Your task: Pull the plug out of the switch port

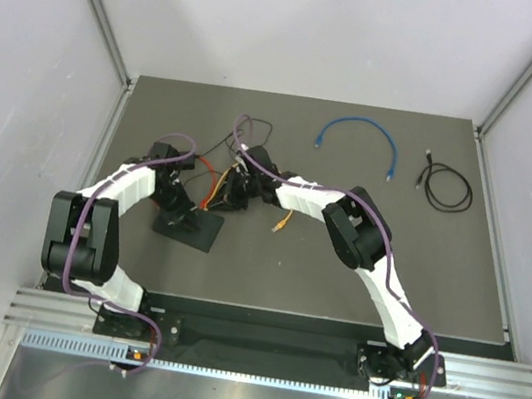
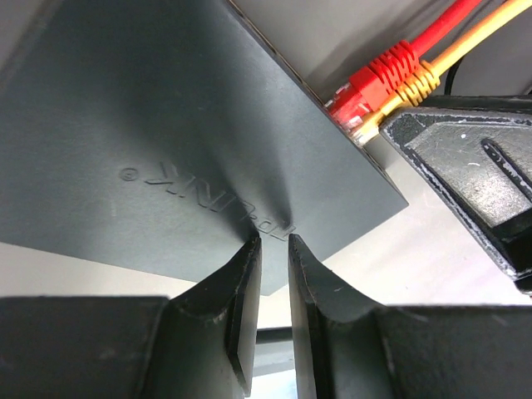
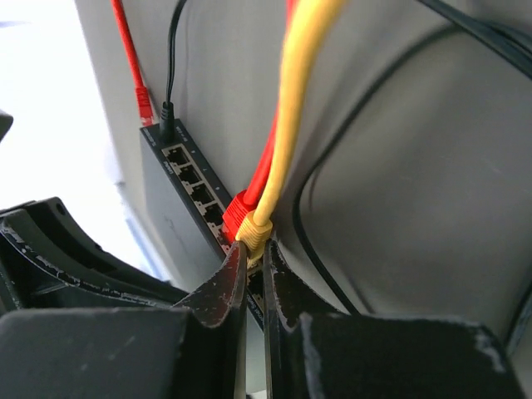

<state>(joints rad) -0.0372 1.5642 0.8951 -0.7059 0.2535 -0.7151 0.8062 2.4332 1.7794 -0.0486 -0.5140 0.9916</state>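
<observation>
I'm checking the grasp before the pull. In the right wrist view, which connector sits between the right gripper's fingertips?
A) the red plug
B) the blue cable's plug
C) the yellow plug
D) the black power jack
C: the yellow plug sits between the tips of the right gripper, with the red plug just beside it at the switch.

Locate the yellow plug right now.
Right wrist view, centre: the yellow plug is seated in the switch port row, held between the fingertips of the right gripper, with the red plug touching it alongside.
</observation>
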